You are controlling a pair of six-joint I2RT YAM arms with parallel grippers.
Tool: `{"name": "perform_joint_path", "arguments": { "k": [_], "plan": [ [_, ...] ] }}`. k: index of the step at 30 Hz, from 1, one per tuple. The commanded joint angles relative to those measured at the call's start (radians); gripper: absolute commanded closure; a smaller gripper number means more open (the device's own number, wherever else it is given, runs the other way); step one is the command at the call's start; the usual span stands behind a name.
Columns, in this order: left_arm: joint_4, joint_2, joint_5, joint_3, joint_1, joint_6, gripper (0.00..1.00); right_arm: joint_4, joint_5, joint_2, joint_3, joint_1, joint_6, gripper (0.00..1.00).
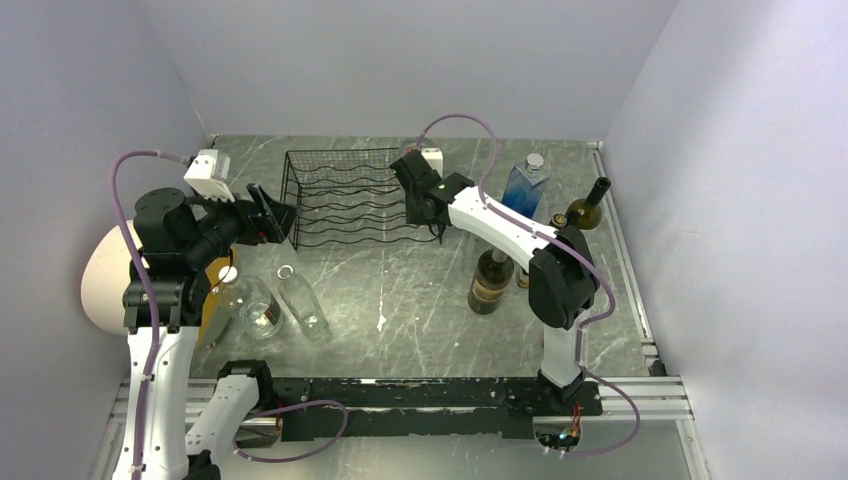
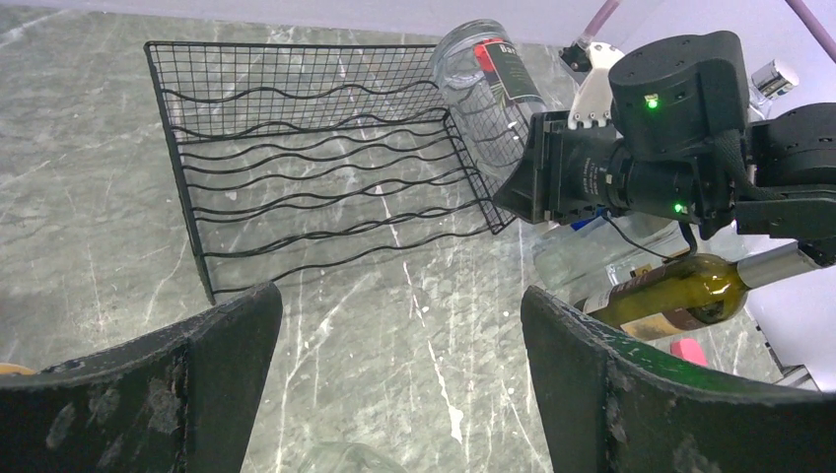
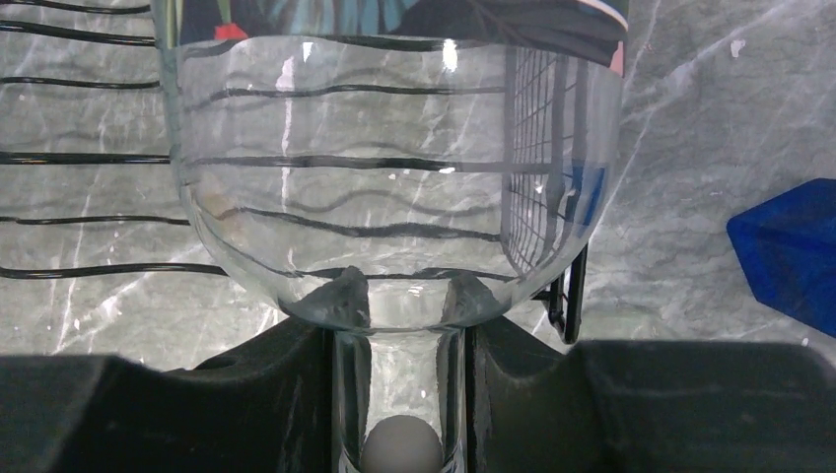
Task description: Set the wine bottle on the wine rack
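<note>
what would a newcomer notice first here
The black wire wine rack stands at the back, near centre. At its right end the right end effector grips a clear glass bottle by the neck. The left end effector gapes open at the rack's left end.

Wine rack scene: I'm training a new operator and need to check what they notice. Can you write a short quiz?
1. True or false: the left fingers are shut on a bottle.
2. The right fingers grip the clear bottle by its: A) neck B) base C) label.
3. In the top view, the held bottle is at which end of the rack?
Key: 1 false; 2 A; 3 the right end.
</note>
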Motion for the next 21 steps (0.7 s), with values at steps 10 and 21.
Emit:
{"name": "perform_joint_path", "arguments": {
  "k": [10,21],
  "plan": [
    [0.024,0.018,-0.007,0.001,-0.006,0.004,0.06,0.117,0.082,-0.059,0.076,-0.019,-0.029,0.33],
    [0.023,0.041,-0.012,0.014,-0.006,0.001,0.07,0.16,-0.035,-0.26,-0.038,-0.019,-0.14,0.31]
  ]
}}
